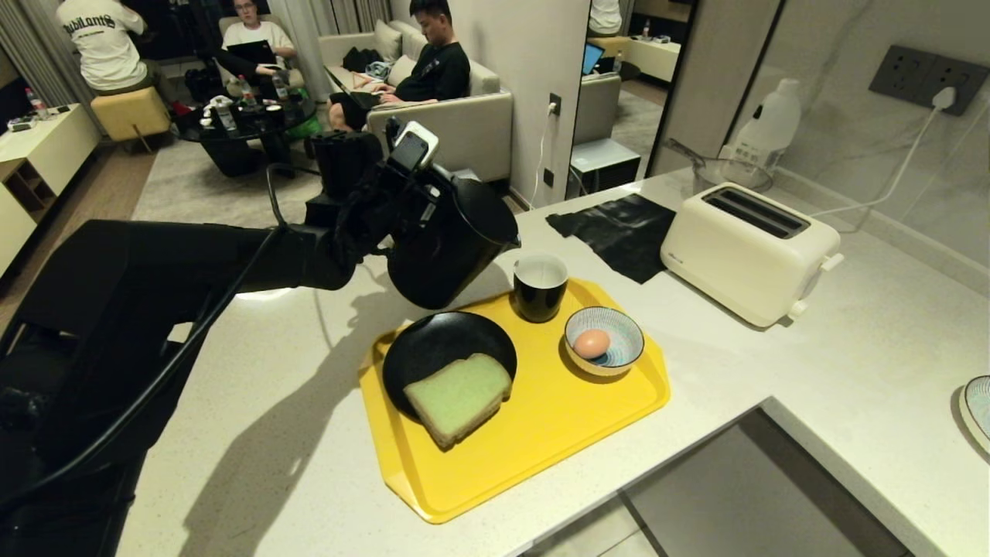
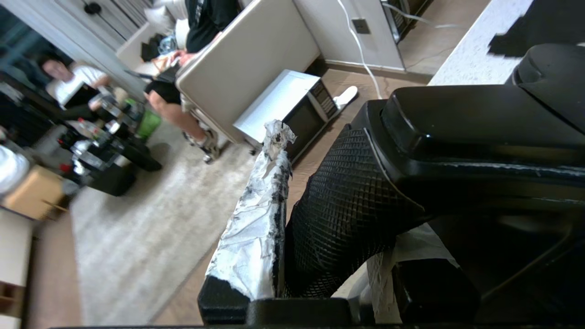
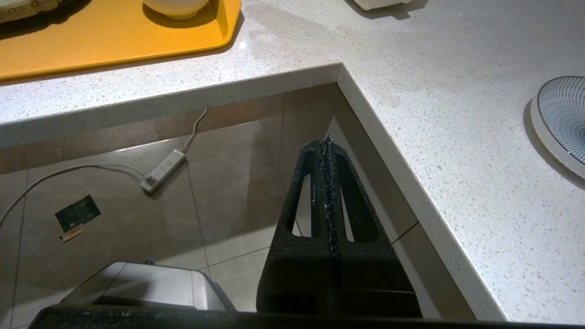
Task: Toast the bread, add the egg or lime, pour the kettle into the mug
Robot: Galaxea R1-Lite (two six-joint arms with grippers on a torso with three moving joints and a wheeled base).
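My left gripper [image 1: 390, 213] is shut on the textured loop handle [image 2: 343, 205] of the black kettle [image 1: 452, 244]. It holds the kettle in the air, tilted, with the spout close above the rim of the black mug [image 1: 540, 288]. A taped finger [image 2: 256, 219] presses one side of the handle. The mug stands at the back of the yellow tray [image 1: 541, 433]. The green-faced bread [image 1: 458, 398] lies on a black plate [image 1: 429, 348]. The egg [image 1: 592, 343] rests in a striped bowl [image 1: 621, 329]. No lime is in view. My right gripper [image 3: 327, 146] is held shut and about level over the gap in front of the counter.
A cream toaster [image 1: 746, 251] stands right of the tray, with a black cloth [image 1: 619, 228] behind the mug. A white jug [image 1: 769, 124] and a glass bowl [image 1: 723, 170] sit at the wall. A striped plate [image 1: 976, 406] lies far right. The counter has an inner corner [image 3: 340, 68]. People sit in the background.
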